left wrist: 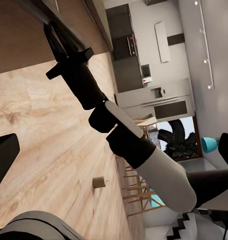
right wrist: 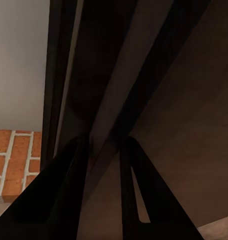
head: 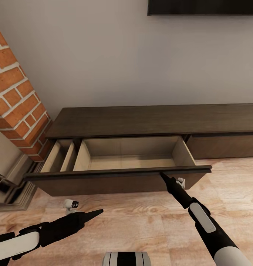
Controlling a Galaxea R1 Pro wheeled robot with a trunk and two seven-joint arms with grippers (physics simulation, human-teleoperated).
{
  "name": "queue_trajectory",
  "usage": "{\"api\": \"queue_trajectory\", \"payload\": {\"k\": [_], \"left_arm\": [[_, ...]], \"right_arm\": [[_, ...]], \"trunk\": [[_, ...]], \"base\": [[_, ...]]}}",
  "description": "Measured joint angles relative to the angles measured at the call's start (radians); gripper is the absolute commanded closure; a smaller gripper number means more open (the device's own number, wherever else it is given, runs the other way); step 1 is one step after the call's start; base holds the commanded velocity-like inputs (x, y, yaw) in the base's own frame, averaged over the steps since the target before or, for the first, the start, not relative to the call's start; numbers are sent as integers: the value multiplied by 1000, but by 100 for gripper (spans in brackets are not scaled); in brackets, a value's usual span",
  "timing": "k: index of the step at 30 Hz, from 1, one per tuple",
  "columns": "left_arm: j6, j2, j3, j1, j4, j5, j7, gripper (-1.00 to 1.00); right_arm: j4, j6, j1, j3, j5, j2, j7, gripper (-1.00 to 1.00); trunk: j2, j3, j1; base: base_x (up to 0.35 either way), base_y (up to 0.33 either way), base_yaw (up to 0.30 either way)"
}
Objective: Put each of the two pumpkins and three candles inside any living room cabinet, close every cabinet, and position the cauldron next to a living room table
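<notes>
Cabinet (head: 152, 122) drawer front (head: 119, 179) pinched in right claw (head: 164, 176).

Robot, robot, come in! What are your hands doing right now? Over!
Right tool pinching the open drawer's front lip. Left tool low over the floor, holding nothing. Drawer inside bare. One candle on the floor behind. Nothing in the way.

cabinet (head: 156, 120) drawer (head: 130, 157) open w/ room inside; right gripper (head: 164, 176) at front lip

A home: brick fireplace (head: 15, 99), wood floor (head: 141, 229), kitchen fridge (left wrist: 159, 102) beyond.
</notes>
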Motion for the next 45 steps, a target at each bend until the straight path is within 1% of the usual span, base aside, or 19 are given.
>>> {"api": "queue_trajectory", "payload": {"k": [5,7,10,21,25,31,40,41,42,43,45], "left_arm": [[0,0,0,0,0,0,0,-100],[0,0,0,0,0,0,0,-100],[0,1,0,0,0,0,0,-100],[0,0,0,0,0,0,1,-100],[0,0,0,0,0,0,1,-100],[0,0,0,0,0,0,2,-100],[0,0,0,0,0,0,2,-100],[0,0,0,0,0,0,2,-100],[0,-1,0,0,0,0,2,-100],[0,-1,0,0,0,0,1,-100],[0,-1,0,0,0,0,1,-100]], "right_arm": [[-1,0,0,0,0,0,-1,100],[-1,0,0,-1,3,0,-1,100],[-5,1,0,-4,18,0,-3,100],[-5,0,0,-5,24,0,-1,100],[-5,1,0,-8,34,0,3,100],[-7,5,0,7,50,-17,15,100],[-10,0,0,4,52,-13,9,100],[-10,0,0,4,52,-13,9,-100],[15,2,0,12,49,-12,23,-100],[37,2,0,12,49,-12,24,-100],[52,-1,0,15,64,-12,20,-100]], "trunk": [[0,0,0],[0,0,0],[0,0,0],[0,0,0],[0,0,0],[0,0,0],[0,0,0],[0,0,0],[0,0,0],[0,0,0],[0,0,0]], "base": [[0,0,0],[0,0,0],[0,0,0],[0,0,0],[0,0,0],[0,0,0],[0,0,0],[0,0,0],[0,0,0],[0,0,0],[0,0,0]]}}
